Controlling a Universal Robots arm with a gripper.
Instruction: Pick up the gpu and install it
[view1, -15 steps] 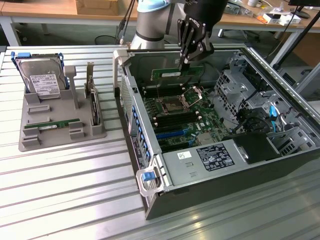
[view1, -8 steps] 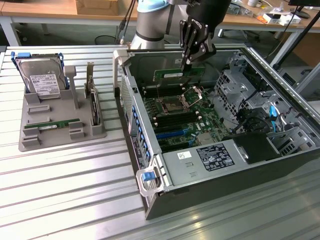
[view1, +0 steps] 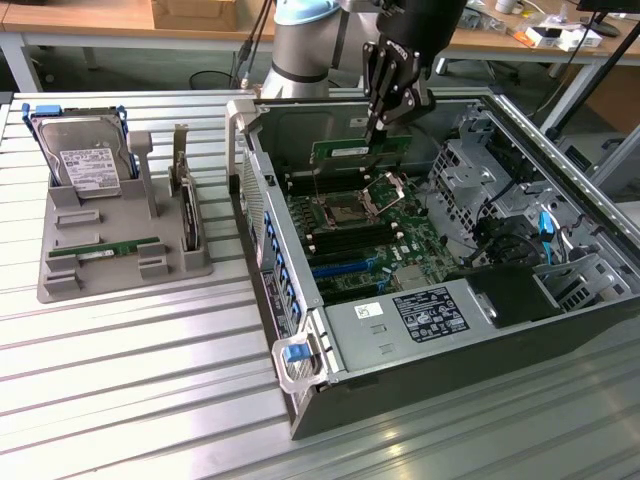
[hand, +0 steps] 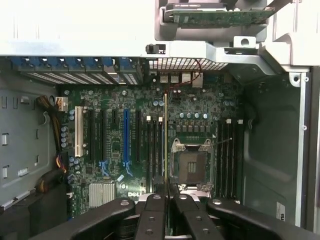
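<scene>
Workshop with desks behind; a ribbed metal tabletop (view1: 130, 380) carries everything. Largest first: an open computer case (view1: 450, 390) lies on its side, its motherboard (view1: 360, 250) facing up. A grey tray (view1: 110, 210) sits close beside it at the exterior view's left and holds a hard drive (view1: 85, 160).

The gpu (view1: 350, 150) is inside the case, clear of the tray, and hangs on edge above the motherboard near the CPU socket (hand: 191, 162). My fingers (hand: 152, 220) pinch it across its two flat faces, at the upper edge.

Long axis: level, running left to right across the exterior view. In the wrist view it lies parallel to the slots beside the socket. The lower long edge points down at the board.

I judge it light, stiff, thin and fragile. It is best gripped on bare board, not on chips or contacts, and pressed evenly, never twisted.
</scene>
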